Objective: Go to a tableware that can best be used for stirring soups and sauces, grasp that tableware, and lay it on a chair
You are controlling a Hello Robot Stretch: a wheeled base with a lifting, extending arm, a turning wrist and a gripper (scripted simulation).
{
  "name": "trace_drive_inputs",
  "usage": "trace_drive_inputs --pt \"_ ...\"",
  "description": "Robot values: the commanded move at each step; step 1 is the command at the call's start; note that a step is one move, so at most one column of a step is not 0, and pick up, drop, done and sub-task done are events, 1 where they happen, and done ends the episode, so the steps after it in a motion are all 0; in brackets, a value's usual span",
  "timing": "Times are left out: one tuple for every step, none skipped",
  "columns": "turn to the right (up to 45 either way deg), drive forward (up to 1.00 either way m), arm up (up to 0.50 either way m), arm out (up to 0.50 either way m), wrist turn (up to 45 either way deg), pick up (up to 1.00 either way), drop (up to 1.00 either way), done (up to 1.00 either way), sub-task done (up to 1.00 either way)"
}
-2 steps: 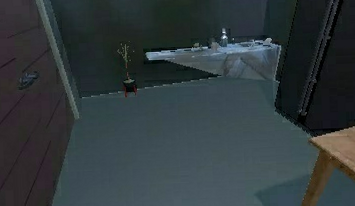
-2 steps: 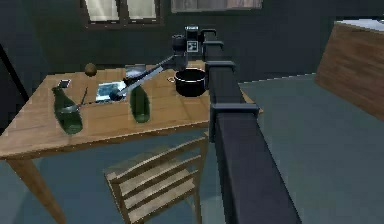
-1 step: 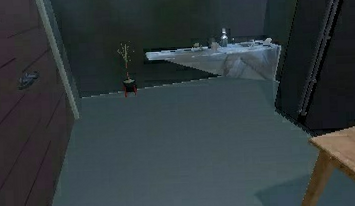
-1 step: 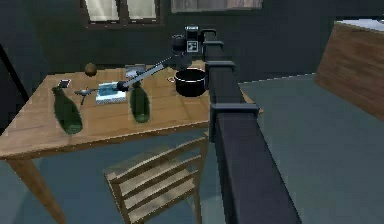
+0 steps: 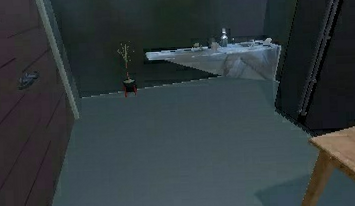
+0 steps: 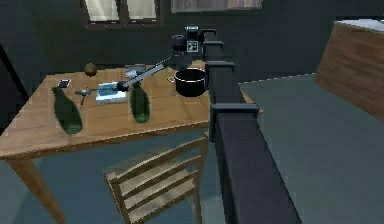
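Arm bar [image 6: 245, 160] reaches over wooden table [image 6: 40, 135]; gripper [image 6: 175, 52] near black pot [image 6: 190, 82]. Slim pale gripper finger slants toward green bottle [image 6: 140, 102]. Finger state, hold: cannot tell. Approach done; grasp unconfirmed; placement on chair [image 6: 160, 175] left.

My arm [image 6: 240, 140] is a dark square bar in stepped segments; two black-marked white squares [image 6: 194, 34] flank the dark gripper [image 6: 135, 77] with its thin fingers [image 6: 152, 70].

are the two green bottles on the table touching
Apart: the arm side view shows bare table between the left green bottle and the right green bottle.
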Motion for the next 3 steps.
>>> trace_drive_inputs --pt "0.0 0.0 -0.5 0.0 0.0 0.0 0.0 0.0 0.0" --pt "0.0 0.0 0.0 0.0 0.0 0.0 1.0 0.0 0.0" --pt "0.0 0.0 0.0 -0.1 0.0 0.0 0.0 0.0 0.0"
